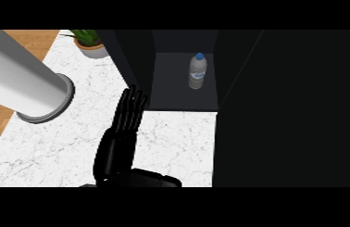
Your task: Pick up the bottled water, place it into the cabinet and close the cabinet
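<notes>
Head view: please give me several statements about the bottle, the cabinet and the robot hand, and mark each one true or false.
1. The bottled water stands upright inside the cabinet. True.
2. The left robot hand is curled round the bottle. False: its fingers are straight, and it is apart from the bottle, on the near side of the cabinet's left door.
3. A potted plant stands on the counter left of the cabinet. True.
4. The bottle has a red cap. False: the cap is blue.
5. The cabinet is fully closed. False: its inside and the bottle are in plain sight.
</notes>
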Action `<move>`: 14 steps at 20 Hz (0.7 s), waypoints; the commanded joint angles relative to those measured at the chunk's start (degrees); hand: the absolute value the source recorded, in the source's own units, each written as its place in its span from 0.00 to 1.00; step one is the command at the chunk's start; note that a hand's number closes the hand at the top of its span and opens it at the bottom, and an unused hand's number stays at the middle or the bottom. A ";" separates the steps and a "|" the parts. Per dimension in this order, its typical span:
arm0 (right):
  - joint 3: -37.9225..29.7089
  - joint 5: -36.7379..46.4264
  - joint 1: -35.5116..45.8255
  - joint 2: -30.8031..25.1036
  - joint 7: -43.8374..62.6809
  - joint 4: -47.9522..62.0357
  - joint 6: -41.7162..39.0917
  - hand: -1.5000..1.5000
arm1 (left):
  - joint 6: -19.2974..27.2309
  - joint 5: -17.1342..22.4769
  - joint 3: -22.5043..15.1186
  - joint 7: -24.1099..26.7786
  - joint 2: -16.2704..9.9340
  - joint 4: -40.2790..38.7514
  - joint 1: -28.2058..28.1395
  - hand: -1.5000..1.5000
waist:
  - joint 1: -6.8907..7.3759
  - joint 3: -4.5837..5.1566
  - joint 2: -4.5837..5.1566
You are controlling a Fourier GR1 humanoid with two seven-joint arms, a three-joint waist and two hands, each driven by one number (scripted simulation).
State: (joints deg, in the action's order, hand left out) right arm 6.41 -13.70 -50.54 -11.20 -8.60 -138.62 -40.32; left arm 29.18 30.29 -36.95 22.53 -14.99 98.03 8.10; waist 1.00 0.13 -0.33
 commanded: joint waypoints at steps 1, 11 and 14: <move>5.17 4.05 -1.83 -1.87 7.82 -14.11 1.04 1.00 | -1.03 0.55 0.79 0.32 -3.07 4.80 -4.74 0.00 | -0.24 0.07 0.14; 24.46 16.92 2.10 0.98 14.06 -15.02 4.56 1.00 | -4.46 2.34 4.69 2.47 -10.47 12.64 -14.67 0.00 | -0.63 0.17 -0.23; 32.09 22.23 4.19 3.45 18.10 -14.07 7.27 1.00 | -5.34 2.83 5.49 5.16 -10.33 13.87 -17.98 0.00 | -0.40 0.21 -0.14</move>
State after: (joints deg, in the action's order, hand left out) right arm 28.65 -1.02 -47.15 -9.03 2.73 -142.54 -34.90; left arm 25.39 32.12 -33.00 25.89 -23.77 109.86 -6.28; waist 0.53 0.29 -0.48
